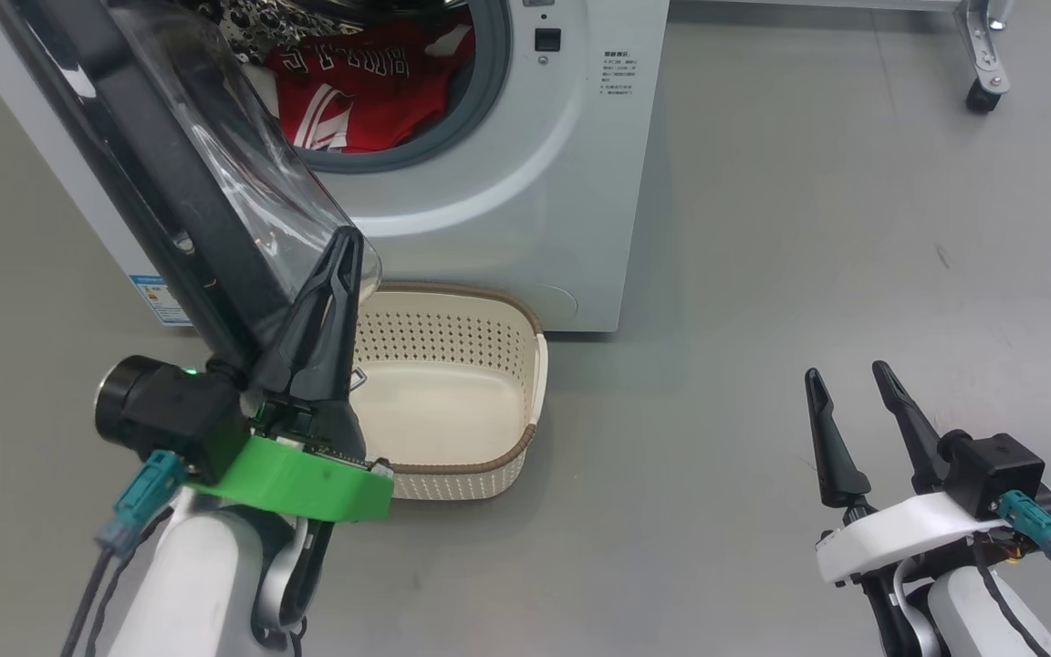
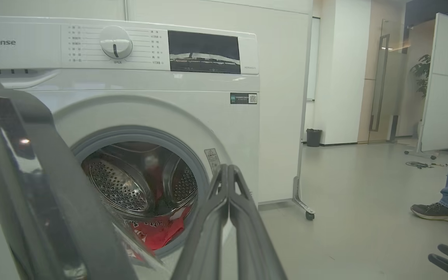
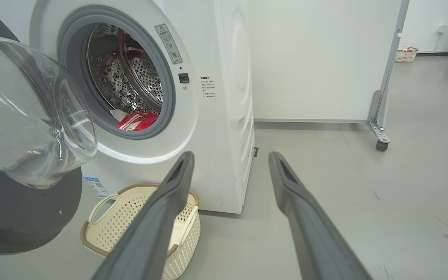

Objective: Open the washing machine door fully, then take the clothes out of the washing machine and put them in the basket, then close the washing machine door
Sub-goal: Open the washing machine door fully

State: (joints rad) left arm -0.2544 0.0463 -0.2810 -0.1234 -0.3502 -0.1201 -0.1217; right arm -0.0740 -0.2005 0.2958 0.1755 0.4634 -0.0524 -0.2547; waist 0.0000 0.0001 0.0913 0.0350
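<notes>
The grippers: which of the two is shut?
The left gripper, on the green wrist mount: its fingers are pressed together, close by the door. The right gripper holds its fingers wide apart.

The washing machine door (image 1: 156, 182) stands open at the upper left of my head view, its glossy black rim tilted and its clear glass bowl bulging rightward. The white washing machine (image 1: 535, 182) spans the top centre. Red clothes (image 1: 361, 87) with white stripes and lettering lie low in its drum. Below, at centre, the cream perforated basket (image 1: 489, 297) sits upright on the floor, its bare bottom showing.
</notes>
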